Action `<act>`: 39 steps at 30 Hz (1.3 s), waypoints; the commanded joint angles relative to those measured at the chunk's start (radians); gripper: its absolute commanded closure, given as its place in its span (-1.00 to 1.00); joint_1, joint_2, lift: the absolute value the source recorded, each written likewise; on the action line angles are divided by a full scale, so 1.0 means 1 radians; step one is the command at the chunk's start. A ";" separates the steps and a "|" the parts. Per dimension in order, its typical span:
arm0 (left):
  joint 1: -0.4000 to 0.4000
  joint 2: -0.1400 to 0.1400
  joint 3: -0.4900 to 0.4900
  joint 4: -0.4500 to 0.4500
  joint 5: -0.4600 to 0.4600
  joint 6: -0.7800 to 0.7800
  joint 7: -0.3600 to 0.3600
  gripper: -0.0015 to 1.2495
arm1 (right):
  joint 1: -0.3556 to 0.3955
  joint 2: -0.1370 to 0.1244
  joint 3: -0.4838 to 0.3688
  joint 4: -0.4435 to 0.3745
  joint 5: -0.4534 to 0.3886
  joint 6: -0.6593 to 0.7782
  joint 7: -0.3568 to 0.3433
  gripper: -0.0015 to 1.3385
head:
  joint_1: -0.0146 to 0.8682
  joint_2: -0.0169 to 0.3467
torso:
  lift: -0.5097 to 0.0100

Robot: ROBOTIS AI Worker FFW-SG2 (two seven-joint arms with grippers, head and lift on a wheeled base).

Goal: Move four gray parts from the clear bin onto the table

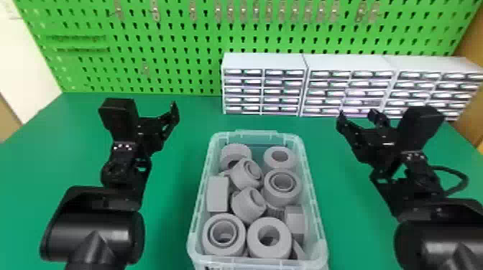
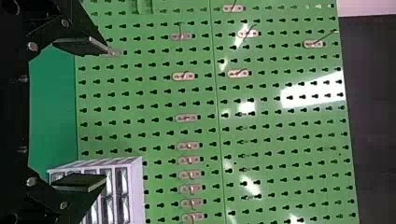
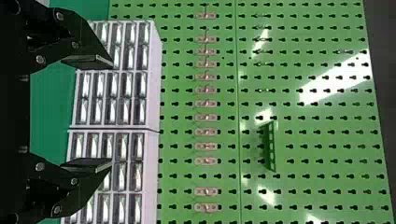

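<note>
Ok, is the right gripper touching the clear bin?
Apart. The head view shows the right gripper off to the right of the clear bin, with green table visible between them.

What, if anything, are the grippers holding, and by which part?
Nothing is held. The left gripper and right gripper both stand open, nothing between their fingers; gray parts sit in the clear bin.
</note>
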 commanded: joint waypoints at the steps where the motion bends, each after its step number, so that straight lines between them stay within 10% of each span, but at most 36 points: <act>1: 0.002 0.000 0.000 0.000 -0.004 0.000 0.002 -0.54 | -0.007 0.004 -0.004 -0.015 -0.005 0.050 0.000 -0.23 | 0.60 -0.51 | 0.76; 25: 0.007 0.000 -0.003 0.002 -0.007 0.002 0.008 -0.53 | -0.155 -0.011 0.028 -0.208 0.049 0.620 0.003 -0.23 | 0.60 -0.51 | 0.76; 39: 0.001 0.000 -0.013 0.009 -0.013 0.002 0.010 -0.53 | -0.325 -0.065 0.131 -0.207 -0.014 0.965 0.003 -0.23 | 0.60 -0.51 | 0.76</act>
